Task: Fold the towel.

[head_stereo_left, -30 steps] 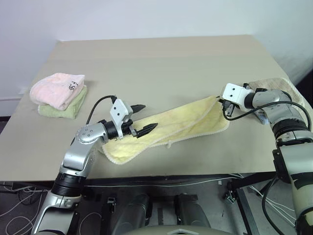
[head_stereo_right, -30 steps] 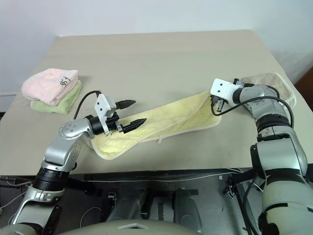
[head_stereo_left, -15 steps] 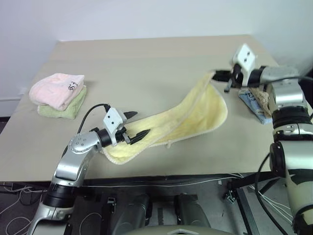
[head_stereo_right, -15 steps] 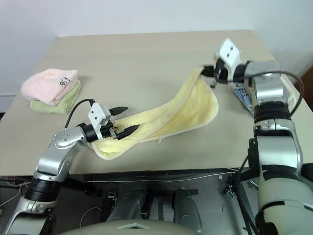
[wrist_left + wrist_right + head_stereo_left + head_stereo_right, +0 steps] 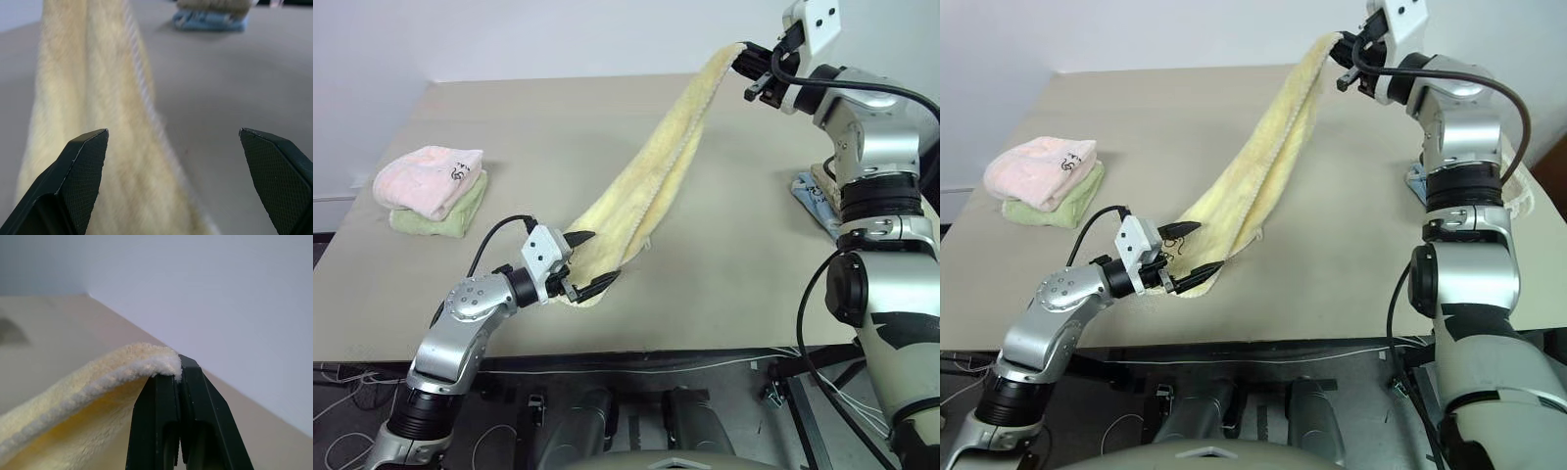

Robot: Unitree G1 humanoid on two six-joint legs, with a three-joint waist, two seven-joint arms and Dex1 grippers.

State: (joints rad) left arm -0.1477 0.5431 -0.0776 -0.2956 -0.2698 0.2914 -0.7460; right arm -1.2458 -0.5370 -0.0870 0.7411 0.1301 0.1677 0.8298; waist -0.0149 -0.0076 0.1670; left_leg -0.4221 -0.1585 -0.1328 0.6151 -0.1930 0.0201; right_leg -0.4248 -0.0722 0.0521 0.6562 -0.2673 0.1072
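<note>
Towel (image 5: pixel 651 171): one end raised high, the other resting on the table (image 5: pixel 724 264).

Right gripper (image 5: pixel 750 70) is clamped on the far hem; left gripper (image 5: pixel 588 262), fingers spread wide, sits at the low end holding nothing. Advice: carry the raised end over toward the low end, keeping edges aligned.

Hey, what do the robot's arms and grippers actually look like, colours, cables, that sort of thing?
Both arms are silver-grey metal with black joint bands. The left gripper and right gripper each have two black pointed fingers with textured pads, a white boxy block behind them, and a black cable looping along the wrist.
</note>
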